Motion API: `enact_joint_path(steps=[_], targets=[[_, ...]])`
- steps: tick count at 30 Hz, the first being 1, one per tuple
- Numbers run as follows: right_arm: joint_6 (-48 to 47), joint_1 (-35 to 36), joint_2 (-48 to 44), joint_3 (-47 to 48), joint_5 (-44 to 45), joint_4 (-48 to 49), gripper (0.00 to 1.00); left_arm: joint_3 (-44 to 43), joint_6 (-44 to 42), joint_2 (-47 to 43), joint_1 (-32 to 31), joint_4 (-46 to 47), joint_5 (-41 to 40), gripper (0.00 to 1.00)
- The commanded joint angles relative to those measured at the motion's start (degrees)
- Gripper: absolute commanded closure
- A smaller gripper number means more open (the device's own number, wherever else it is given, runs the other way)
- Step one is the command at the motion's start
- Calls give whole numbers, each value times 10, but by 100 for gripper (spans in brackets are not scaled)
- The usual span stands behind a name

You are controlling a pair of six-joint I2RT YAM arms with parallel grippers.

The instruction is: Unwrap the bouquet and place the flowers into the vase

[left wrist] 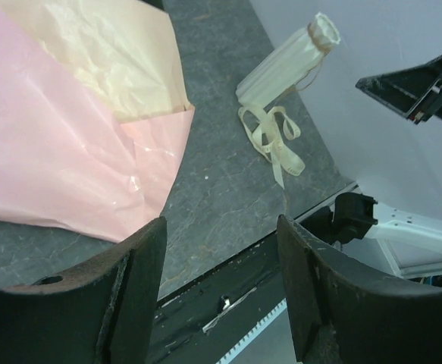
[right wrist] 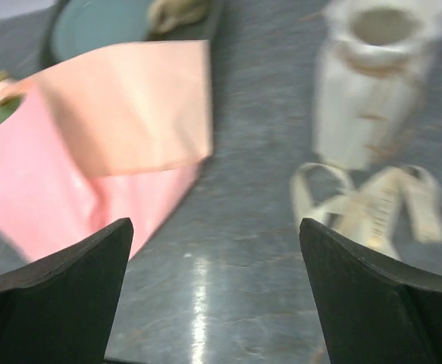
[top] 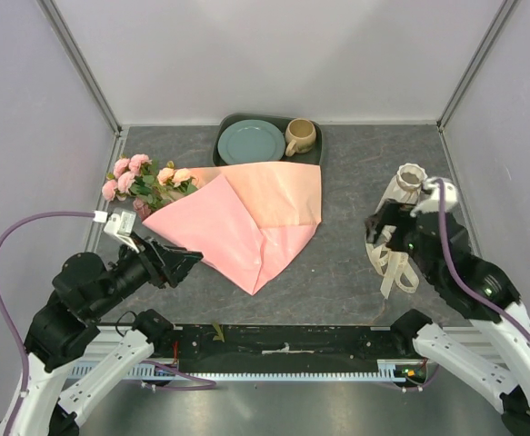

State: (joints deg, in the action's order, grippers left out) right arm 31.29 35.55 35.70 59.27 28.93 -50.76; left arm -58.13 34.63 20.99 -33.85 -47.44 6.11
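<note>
Bouquet free; left gripper, right gripper open, empty.

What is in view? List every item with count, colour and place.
flowers: several, pink and peach, left rear, at the paper's edge
paper: sheet count unclear, salmon-pink and peach, spread at centre
ribbon: one, cream, loose in front of the vase
vase: one, cream-white, upright, right side
tray: one, dark, rear centre
plate: one, teal, on tray
mug: one, tan, on tray
left gripper: black, open, near left
right gripper: black, open, by the vase
</note>
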Motion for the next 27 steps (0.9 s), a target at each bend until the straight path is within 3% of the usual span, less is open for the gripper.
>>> enact_joint_path(steps=[1, 6, 10, 14, 18, 27], targets=[[-68, 15, 129, -9, -257, 176, 2, 36, 2, 0, -1, 14, 7, 34], [-55, 159, 229, -15, -184, 298, 2, 70, 16, -15, -1, 3, 14, 34], [-47, 200, 377, 8, -192, 408, 2, 74, 22, -28, -1, -27, 5, 34], [-59, 192, 490, 10, -203, 535, 2, 65, 20, -37, -1, -73, -15, 34], [-57, 125, 610, 24, -319, 663, 2, 50, 22, -35, -1, -109, -28, 34], [-94, 76, 734, 66, -433, 733, 2, 32, 15, 20, -1, -109, -55, 34]])
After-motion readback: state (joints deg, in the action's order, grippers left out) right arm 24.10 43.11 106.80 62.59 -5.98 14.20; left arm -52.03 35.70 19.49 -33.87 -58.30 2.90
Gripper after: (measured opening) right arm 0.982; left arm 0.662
